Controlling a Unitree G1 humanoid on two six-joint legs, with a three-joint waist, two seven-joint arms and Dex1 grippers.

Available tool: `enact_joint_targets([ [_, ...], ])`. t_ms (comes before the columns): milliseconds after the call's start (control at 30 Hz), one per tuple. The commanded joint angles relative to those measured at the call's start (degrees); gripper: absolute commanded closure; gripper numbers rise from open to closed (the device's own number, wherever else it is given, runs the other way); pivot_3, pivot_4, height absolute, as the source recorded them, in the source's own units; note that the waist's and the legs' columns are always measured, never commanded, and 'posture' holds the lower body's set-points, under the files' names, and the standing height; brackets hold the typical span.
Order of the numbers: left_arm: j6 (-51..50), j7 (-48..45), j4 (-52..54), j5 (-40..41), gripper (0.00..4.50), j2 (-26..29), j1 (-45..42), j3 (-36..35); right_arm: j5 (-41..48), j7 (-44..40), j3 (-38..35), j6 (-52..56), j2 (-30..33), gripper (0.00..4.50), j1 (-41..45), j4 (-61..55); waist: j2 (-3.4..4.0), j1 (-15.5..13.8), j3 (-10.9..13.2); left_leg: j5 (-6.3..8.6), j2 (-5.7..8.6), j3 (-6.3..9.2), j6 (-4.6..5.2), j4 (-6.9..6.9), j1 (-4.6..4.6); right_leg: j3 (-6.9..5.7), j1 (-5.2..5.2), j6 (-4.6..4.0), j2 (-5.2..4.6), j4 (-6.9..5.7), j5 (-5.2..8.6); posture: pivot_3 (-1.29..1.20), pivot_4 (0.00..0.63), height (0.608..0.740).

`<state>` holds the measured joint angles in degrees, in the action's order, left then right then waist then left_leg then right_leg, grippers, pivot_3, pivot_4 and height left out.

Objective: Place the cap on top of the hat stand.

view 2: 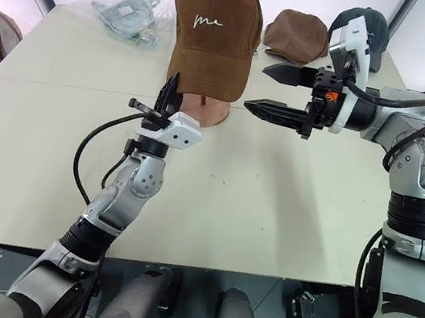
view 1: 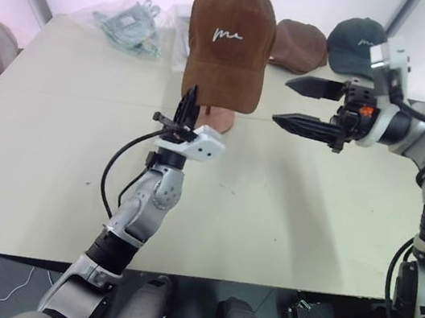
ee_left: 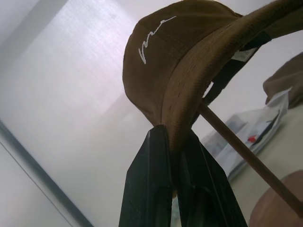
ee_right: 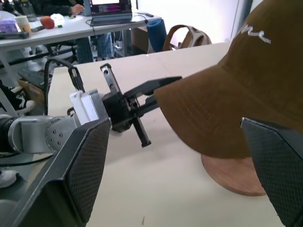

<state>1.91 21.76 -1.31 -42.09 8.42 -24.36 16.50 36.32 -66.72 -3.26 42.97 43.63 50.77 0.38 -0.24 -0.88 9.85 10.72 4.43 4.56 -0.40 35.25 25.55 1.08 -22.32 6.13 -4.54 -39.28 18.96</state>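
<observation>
cap (view 1: 230,44): sits atop the hat stand (view 1: 221,118), apparently on its top disc, hidden under the crown | left gripper (view 1: 187,107): clamped on the brim's edge | right gripper (view 1: 294,102): jaws apart, empty, just beside the cap

You see the cap (view 1: 230,44) as matt, suede-like brown cloth with white stitched script. The stand (ee_right: 233,175) beneath is smooth reddish wood. Beside your right gripper (ee_right: 175,156), its fingers (ee_right: 87,165) show textured black pads.
</observation>
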Motion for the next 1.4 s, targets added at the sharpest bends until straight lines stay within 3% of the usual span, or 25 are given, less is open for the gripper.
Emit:
enact_joint_targets([
  [33,0.45,-0.27,3.66,-0.55,4.37,0.16,0.54,-0.48,0.97,-0.15,-1.60,-0.54,0.27,0.00,0.66,-1.06,0.00,0.00,0.00,0.00,0.00,0.00,0.00,0.01,0.00,0.00,0.00,0.00,0.00,0.00,0.00,0.00,0.150,0.740],
  [600,0.86,-2.18,4.65,0.77,4.37,2.26,3.15,-1.47,0.63,-0.32,-1.49,-1.00,0.25,0.00,0.94,-0.65,0.01,0.02,0.00,0.00,0.00,0.00,0.00,0.00,0.00,0.00,0.00,0.00,-0.01,0.00,0.00,0.00,0.150,0.740],
  [733,1.14,-2.98,4.70,1.08,2.97,2.71,3.87,-1.54,0.53,-0.38,-1.44,-1.19,0.22,0.00,1.13,-0.54,0.01,0.05,0.00,0.00,0.00,0.00,0.00,0.00,0.00,0.00,0.00,0.00,-0.01,0.00,0.00,0.00,0.150,0.740],
  [1233,3.60,-9.16,5.99,5.26,2.97,4.82,8.95,-1.91,0.44,-0.48,-1.60,-1.50,0.48,0.00,1.11,-0.45,0.02,0.09,-0.01,0.00,-0.01,0.00,0.00,-0.01,-0.01,0.02,-0.01,0.00,-0.01,0.00,0.00,0.00,0.150,0.740],
  [1333,3.61,-9.68,6.55,5.46,2.08,5.16,9.85,-2.18,0.39,-0.49,-1.50,-1.64,0.46,0.00,1.18,-0.29,0.02,0.01,-0.01,0.00,-0.01,0.01,0.00,-0.01,0.00,0.04,-0.01,0.00,-0.02,0.00,0.00,0.00,0.150,0.740],
  [1400,3.77,-10.13,7.02,5.63,1.05,5.51,10.68,-2.38,0.34,-0.51,-1.43,-1.72,0.46,0.00,1.25,-0.21,0.02,0.06,-0.01,0.00,0.00,0.01,0.00,-0.01,-0.01,0.05,0.00,0.00,-0.03,0.01,0.00,0.00,0.150,0.740],
])
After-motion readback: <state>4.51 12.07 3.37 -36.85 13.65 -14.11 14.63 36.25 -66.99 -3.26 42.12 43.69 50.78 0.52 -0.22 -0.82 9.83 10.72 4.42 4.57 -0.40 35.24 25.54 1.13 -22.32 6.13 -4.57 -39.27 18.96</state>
